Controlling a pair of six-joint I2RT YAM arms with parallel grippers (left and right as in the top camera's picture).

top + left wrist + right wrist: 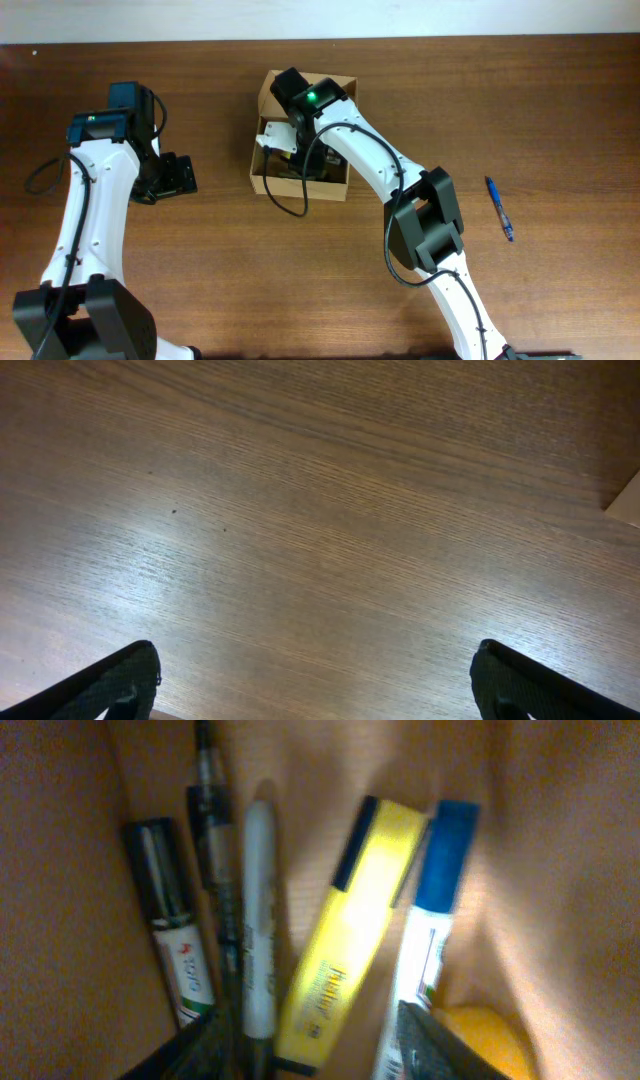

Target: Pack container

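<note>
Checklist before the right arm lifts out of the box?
1. Right gripper released: ok, fingers apart either side of the yellow highlighter.
2. Highlighter inside container: ok, lying on its floor.
3. Blue pen packed: not ok, on the table right of the container.
4. Left gripper free: ok, open over bare table.
5. Orange thing beside one finger clear: cannot tell, blurred.
</note>
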